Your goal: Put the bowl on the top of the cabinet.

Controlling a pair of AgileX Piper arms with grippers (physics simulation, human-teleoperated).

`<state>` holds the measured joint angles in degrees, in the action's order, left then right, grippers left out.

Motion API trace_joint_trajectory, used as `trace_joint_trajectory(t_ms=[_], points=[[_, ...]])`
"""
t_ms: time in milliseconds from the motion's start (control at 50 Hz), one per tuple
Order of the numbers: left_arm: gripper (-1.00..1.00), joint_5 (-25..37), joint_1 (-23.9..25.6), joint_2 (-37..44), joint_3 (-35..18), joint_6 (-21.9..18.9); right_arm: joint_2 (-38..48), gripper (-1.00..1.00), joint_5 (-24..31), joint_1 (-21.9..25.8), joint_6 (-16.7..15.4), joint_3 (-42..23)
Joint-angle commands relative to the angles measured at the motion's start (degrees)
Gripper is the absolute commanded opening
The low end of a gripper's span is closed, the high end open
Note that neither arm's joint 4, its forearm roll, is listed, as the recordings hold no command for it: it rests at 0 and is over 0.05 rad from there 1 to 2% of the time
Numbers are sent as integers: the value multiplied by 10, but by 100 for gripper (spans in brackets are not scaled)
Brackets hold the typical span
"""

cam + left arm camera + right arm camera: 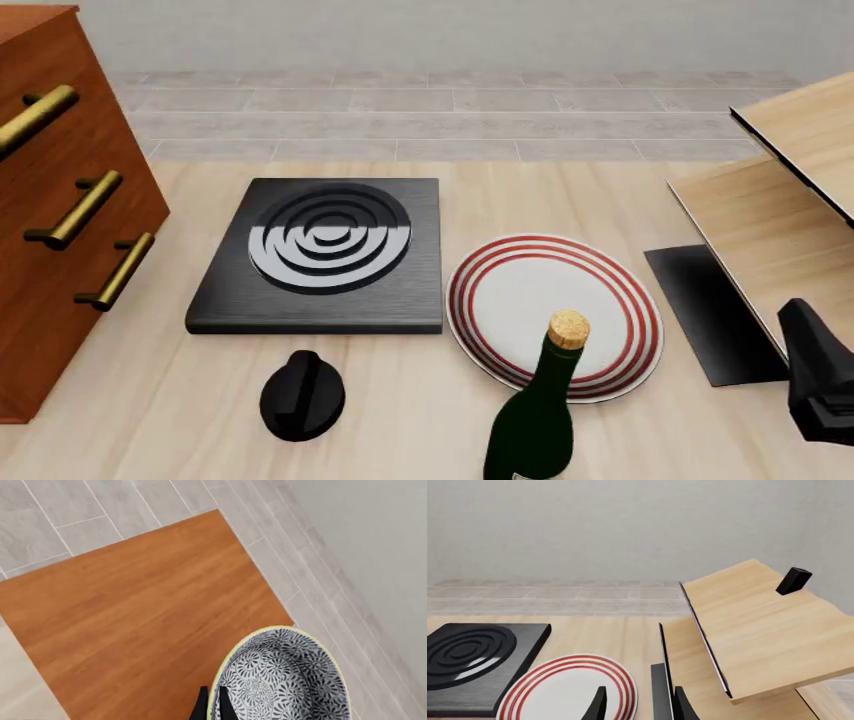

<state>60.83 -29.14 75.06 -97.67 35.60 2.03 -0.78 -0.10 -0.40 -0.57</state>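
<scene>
1. One thing matters most at this point: the bowl (283,680) hangs over the cabinet (133,615), seen in the lower right of the left wrist picture, with the reddish-brown top filling the middle of that frame.
2. Left end effector (212,705): its two dark fingertips stand on either side of the bowl's rim at the bottom edge of the frame, so it looks clamped on the rim. I cannot tell whether the bowl already rests on the wood or hangs just above it.
3. Part of the bowl seems to overhang the cabinet's edge, toward the grey floor tiles. To my eye the safe move is to carry it further in over the wood before lowering.
4. Lower it level and slowly, and let go only once the base sits flat; a rim grip can tip a deep bowl on release.
5. Right end effector (637,702) hangs at the bottom of its own picture, fingers parted and holding nothing, above the desk (400,400) near the plate (554,310). It is best left there.
6. From the front only the cabinet's drawer face and a corner of its top show, at the left edge; the bowl lies out of frame.
</scene>
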Motion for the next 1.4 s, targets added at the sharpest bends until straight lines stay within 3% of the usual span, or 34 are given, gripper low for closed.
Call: trace_joint_trajectory(t_ms=[20, 840, 1400], points=[[-100, -1, -35, 4, -5, 0, -2, 100, -1, 0, 0, 3], [-100, -28, -145, 24, 19, -22, -1, 100, 2, 0, 1, 0], [-100, -58, -157, 11, 78, -20, -4, 100, 2, 1, -2, 2]])
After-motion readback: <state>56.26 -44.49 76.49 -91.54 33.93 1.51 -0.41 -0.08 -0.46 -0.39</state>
